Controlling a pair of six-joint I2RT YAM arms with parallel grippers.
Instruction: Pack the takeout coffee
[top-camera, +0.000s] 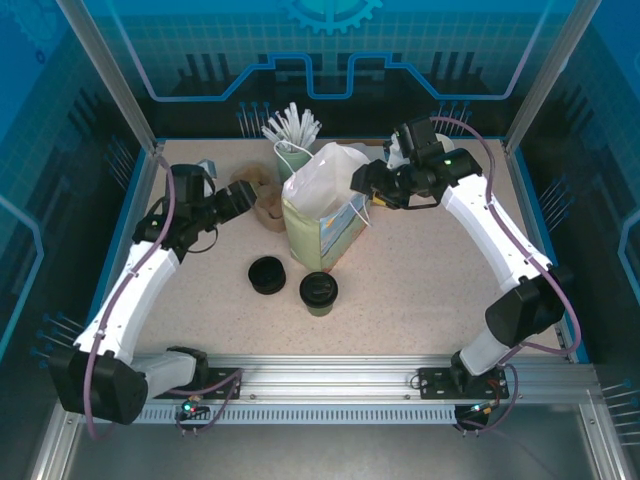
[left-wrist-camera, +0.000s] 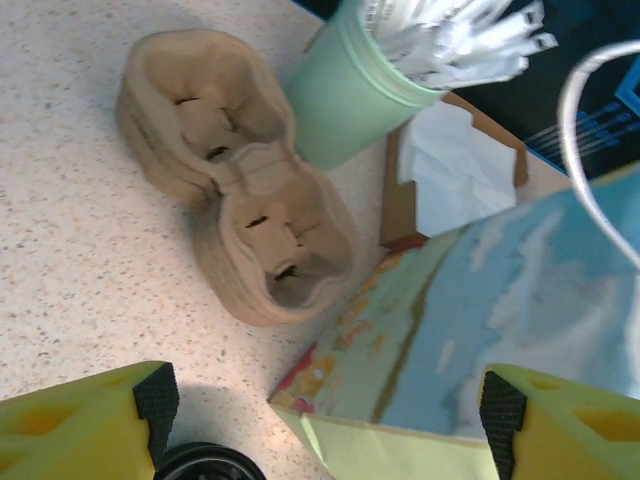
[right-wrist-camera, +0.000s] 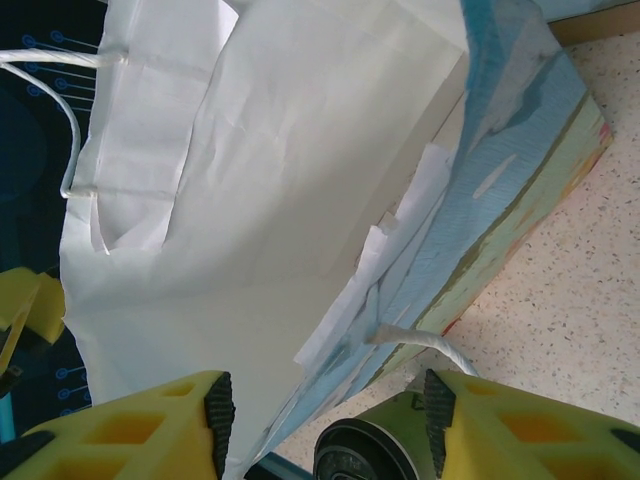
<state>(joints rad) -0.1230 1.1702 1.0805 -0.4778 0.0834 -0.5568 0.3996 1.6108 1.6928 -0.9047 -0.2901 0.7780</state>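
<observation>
Here, in the top view, the takeout coffee (top-camera: 318, 293), a small round paper cup with dull greenish sides and a black plastic lid, stands upright on the speckled beige table (top-camera: 430, 280). It is outside the paper bag (top-camera: 320, 215), just at six o'clock of it. The bag is tall, white inside with blue-and-green printed sides, and stands open-mouthed near the table's middle. A low black round lid (top-camera: 267, 274) lies at about ten o'clock of the coffee, near it but apart. At nine o'clock of the bag sits a brown moulded-pulp cup carrier (top-camera: 262, 200), and at eleven o'clock a mint-green cup of white wrapped straws (top-camera: 290, 140).

The left gripper (top-camera: 243, 200) hovers over the carrier. In its wrist view its yellow fingers (left-wrist-camera: 90, 425) are spread wide, with the bag's lower corner showing between them and nothing pinched. The right gripper (top-camera: 362, 183) is at the bag's rim, at two o'clock. In its wrist view the jaws stand apart with the bag's white wall running down between them. Whether either pad touches the paper, I cannot tell.
</observation>
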